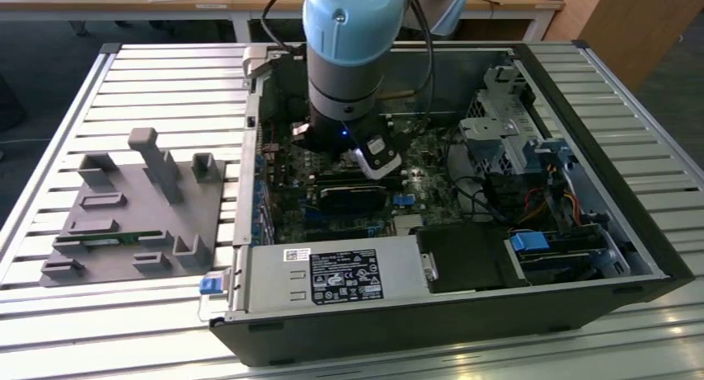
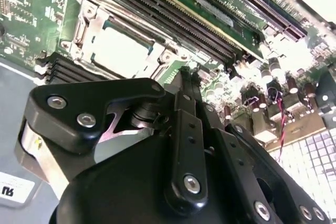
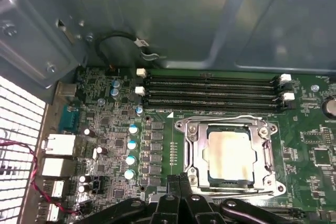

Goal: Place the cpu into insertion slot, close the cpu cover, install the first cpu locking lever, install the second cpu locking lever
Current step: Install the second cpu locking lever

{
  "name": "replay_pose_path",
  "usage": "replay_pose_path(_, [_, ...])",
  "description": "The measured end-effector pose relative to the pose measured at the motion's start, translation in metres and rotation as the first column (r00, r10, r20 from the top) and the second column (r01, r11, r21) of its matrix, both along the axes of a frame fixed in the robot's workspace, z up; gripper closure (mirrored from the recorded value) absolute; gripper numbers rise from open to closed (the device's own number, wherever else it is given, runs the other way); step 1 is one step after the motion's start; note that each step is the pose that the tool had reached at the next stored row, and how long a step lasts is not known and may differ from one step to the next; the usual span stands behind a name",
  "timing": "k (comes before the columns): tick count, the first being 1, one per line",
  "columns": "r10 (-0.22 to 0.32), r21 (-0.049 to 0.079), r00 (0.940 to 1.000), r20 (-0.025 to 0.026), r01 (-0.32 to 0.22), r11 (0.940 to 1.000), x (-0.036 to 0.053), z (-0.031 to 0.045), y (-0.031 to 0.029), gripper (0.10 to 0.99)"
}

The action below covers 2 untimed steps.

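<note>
The cpu point(image 3: 228, 153) point(image 2: 118, 51), with a pale silvery top, lies flat in the insertion slot point(image 3: 185, 127) on the green board. The cpu cover point(image 3: 197, 150) point(image 2: 86, 24), a silvery frame, lies down flat around it. Thin wire levers point(image 3: 220, 118) run along the frame's edges; I cannot tell whether they are latched. My gripper point(image 3: 179, 179) point(image 2: 186, 72) is shut with nothing between its black fingers, its tips just beside one edge of the socket. In the exterior view the gripper point(image 1: 335, 149) hangs over the board inside the open computer case.
Long black memory slots point(image 3: 210, 90) run beside the socket, and blue-topped capacitors point(image 3: 131, 145) stand on its other side. A black card point(image 1: 352, 200), the power supply point(image 1: 330, 277) and a drive cage point(image 1: 506, 133) crowd the case. A grey fixture point(image 1: 132, 207) sits outside, at the exterior view's left.
</note>
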State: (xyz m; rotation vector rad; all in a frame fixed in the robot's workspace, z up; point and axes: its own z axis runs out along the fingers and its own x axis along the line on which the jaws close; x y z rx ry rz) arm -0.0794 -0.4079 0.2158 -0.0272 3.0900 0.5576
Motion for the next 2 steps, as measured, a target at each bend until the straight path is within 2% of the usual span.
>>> replay_pose_path(2, [0.0,0.0,1.0,0.0001,0.0,1.0,0.0,-0.0001,0.0001,0.98])
